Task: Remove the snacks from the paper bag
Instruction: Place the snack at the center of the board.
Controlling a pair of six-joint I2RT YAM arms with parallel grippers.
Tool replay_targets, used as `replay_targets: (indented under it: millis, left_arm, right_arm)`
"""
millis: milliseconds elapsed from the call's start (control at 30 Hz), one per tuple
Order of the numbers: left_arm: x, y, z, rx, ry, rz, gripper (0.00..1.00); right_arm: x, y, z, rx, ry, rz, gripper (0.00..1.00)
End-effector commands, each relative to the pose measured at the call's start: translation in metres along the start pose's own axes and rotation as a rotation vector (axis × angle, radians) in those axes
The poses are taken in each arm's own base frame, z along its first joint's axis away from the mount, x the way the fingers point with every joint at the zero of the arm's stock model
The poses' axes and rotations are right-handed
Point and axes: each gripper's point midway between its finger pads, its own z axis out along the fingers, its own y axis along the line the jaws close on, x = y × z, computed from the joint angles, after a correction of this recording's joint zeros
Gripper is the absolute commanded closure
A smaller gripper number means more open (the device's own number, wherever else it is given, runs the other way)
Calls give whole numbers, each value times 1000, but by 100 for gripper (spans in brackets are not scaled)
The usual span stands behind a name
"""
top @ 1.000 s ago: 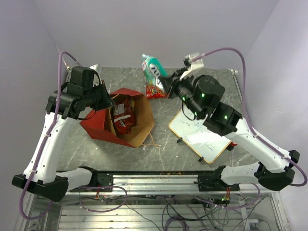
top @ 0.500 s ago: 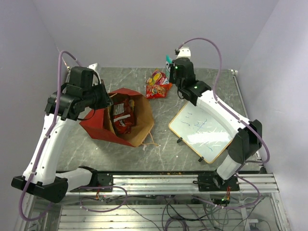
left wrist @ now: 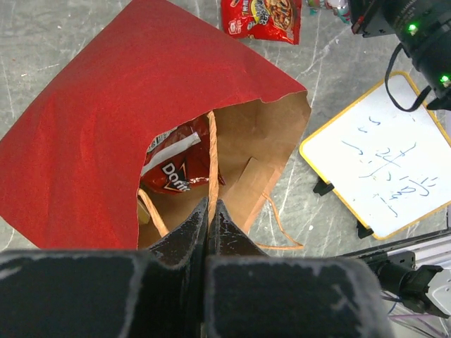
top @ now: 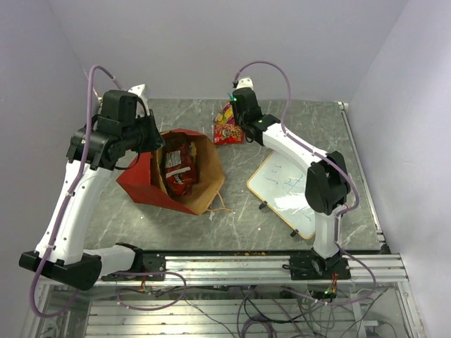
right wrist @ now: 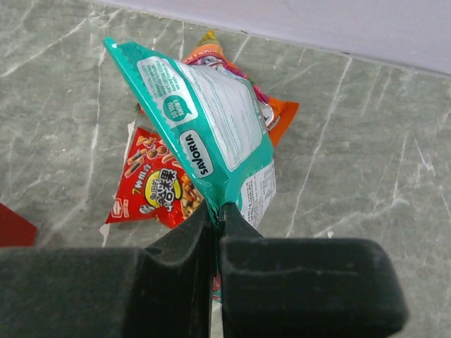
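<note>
The paper bag (top: 141,182) lies on its side at the left, red outside, its brown mouth facing right. My left gripper (left wrist: 209,208) is shut on a string handle at that mouth (left wrist: 211,151) and holds it up. A red Doritos bag (left wrist: 180,165) shows inside the bag, seen too from above (top: 180,165). At the back of the table my right gripper (right wrist: 217,211) is shut on the bottom seam of a teal packet (right wrist: 204,127). The packet hangs just above a red snack packet (right wrist: 151,190) and an orange one (right wrist: 282,113) lying on the table (top: 227,130).
A white yellow-rimmed whiteboard (top: 292,193) with scribbles lies on the right of the grey marble table (top: 113,211). One of the bag's string handles (left wrist: 282,229) trails on the table by its mouth. The back wall stands close behind the packets.
My right arm has stretched from above the whiteboard to the back of the table and brought the teal packet down over the packets lying there. The left gripper still holds the bag's string handle.
</note>
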Motion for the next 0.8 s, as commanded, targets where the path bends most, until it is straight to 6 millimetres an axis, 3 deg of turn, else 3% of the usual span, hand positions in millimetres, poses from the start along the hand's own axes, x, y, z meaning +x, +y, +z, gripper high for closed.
replay_targets:
  millis: [0,100,400,767]
  left_arm:
    - [-16,-2,-7,-1,-54,46,93]
    - [-21,1,-8,-23,-48,71,93]
    - [-17,0,-1,-17,-20,87,93]
    - [-11,-1,3,-6,1,77,93]
  right_arm:
    - [-25,-4,14,42,-61,-42,100]
    - [-7,-4,26,63,-19,-63,100]
    - [5,10,45,70,-20,-151,100]
    - [57,37,60,76,29,-329,98]
